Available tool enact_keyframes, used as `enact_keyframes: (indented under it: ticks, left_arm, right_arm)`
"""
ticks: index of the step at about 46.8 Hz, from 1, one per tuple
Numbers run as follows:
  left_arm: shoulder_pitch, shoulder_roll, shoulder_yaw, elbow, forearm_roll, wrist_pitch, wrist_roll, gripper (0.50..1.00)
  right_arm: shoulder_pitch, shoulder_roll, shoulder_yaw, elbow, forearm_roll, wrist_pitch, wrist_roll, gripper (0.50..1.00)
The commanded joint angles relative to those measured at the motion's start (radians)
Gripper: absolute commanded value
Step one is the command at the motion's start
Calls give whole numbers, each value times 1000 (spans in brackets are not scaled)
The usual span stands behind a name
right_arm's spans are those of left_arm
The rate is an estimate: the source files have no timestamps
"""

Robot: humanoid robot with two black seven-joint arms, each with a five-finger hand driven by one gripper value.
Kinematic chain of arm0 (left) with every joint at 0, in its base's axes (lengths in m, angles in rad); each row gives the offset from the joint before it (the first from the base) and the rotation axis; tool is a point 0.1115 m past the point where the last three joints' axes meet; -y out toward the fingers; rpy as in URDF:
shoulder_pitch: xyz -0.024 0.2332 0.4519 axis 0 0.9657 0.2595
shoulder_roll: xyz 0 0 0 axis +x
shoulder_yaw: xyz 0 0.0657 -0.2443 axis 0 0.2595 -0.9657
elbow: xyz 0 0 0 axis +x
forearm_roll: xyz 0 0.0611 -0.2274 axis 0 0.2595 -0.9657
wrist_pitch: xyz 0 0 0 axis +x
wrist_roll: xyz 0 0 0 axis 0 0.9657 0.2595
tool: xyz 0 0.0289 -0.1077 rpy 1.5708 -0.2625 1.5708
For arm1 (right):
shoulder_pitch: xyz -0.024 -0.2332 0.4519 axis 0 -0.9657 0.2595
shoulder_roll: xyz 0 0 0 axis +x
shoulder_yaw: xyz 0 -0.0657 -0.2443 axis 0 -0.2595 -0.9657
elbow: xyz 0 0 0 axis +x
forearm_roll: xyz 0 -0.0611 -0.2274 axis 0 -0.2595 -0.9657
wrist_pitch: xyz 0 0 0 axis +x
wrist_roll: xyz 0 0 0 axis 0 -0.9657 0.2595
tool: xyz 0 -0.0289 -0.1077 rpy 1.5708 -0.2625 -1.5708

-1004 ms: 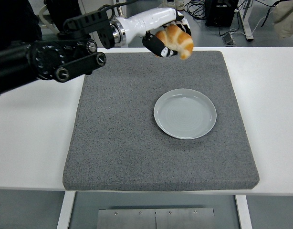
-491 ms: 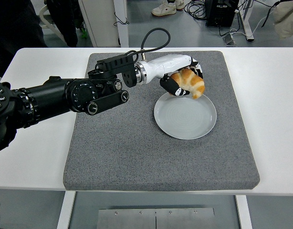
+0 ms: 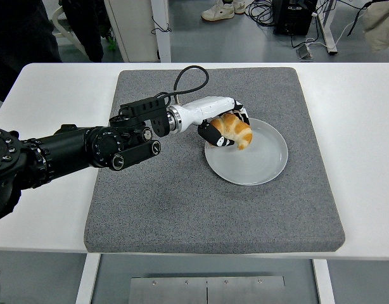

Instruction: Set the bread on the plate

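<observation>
A golden-brown croissant [image 3: 236, 130] is held in my left hand [image 3: 225, 130], whose white-and-black fingers are shut around it. The bread hangs just over the left part of the pale grey round plate [image 3: 261, 161], close to its surface; I cannot tell whether it touches. The plate sits right of centre on the grey mat [image 3: 169, 202]. My left arm [image 3: 87, 149] reaches in from the left edge across the mat. The right arm is out of view.
The grey mat covers most of the white table [image 3: 365, 158]. A black cable [image 3: 188, 79] loops up from the wrist. People's legs and shoes, table legs and cables show on the floor beyond the far edge.
My left hand has carried the croissant down and toward me, from above the mat's far edge to low over the plate's left side.
</observation>
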Motion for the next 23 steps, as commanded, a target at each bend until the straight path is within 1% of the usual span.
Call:
enact_keyframes:
  ticks: [1, 6, 10, 23]
  left_arm:
    - [2, 0, 0, 2, 0, 0, 0, 500]
    - [8, 0, 3, 8, 0, -1, -1, 500]
    - [16, 0, 4, 11, 0, -1, -12, 500]
    - [27, 0, 1, 20, -6, -1, -12, 500]
  right_arm:
    - [1, 0, 0, 0, 1, 0, 0, 1000]
    - [2, 0, 0, 0, 0, 0, 0, 1000]
    - [4, 0, 0, 0, 0, 0, 0, 1000]
    - [7, 0, 0, 2, 0, 0, 0, 1000]
